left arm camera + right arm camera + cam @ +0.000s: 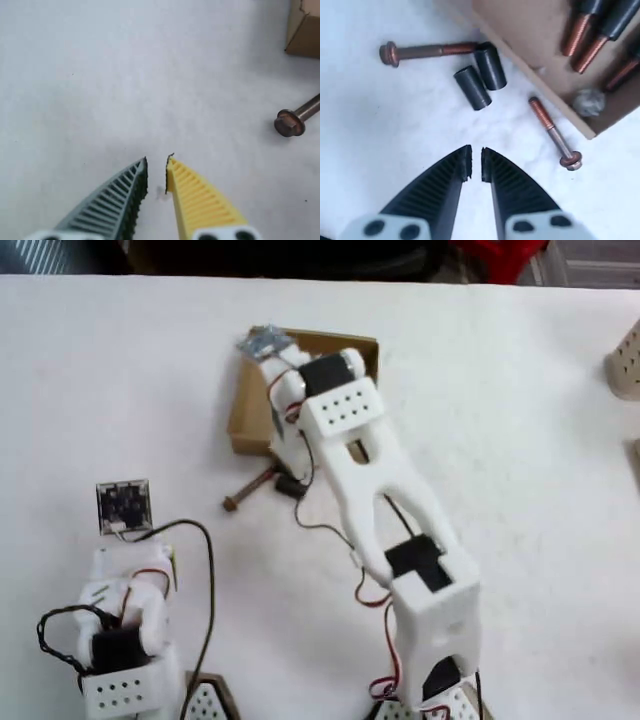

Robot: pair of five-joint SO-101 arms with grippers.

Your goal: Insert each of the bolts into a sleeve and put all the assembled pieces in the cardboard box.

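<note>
The left end effector (156,159) sits at the near left over bare tabletop (500,390). Its grey and yellow fingers are narrowly parted, with nothing between them. A bolt (290,121) lies on the tabletop to its right and farther off, well apart from the tips, with its flanged head towards this end effector. A corner of the cardboard box (305,30) stands beyond that bolt.

In the high view the same bolt (250,490) lies just near of the cardboard box (245,415), which sits at the far centre with the right arm reaching over it.

The right end effector (475,150) hangs over the tabletop beside the box. Its two black fingers are narrowly parted and grip nothing. Two black sleeves lie close ahead of its tips, side by side. The threaded end of the long bolt (420,51) touches the first sleeve (490,65) near its end, and the bolt is not inserted. The second sleeve (472,87) lies nearer the tips. A second bolt (552,129) lies loose on the tabletop, just outside the box wall (530,30).

Inside the box lie three assembled pieces, each a copper-coloured bolt in a black sleeve: two (585,22) (605,35) lie together, and the third (622,72) lies nearby. A small grey crumpled scrap (588,101) sits in the box close to the wall.
</note>
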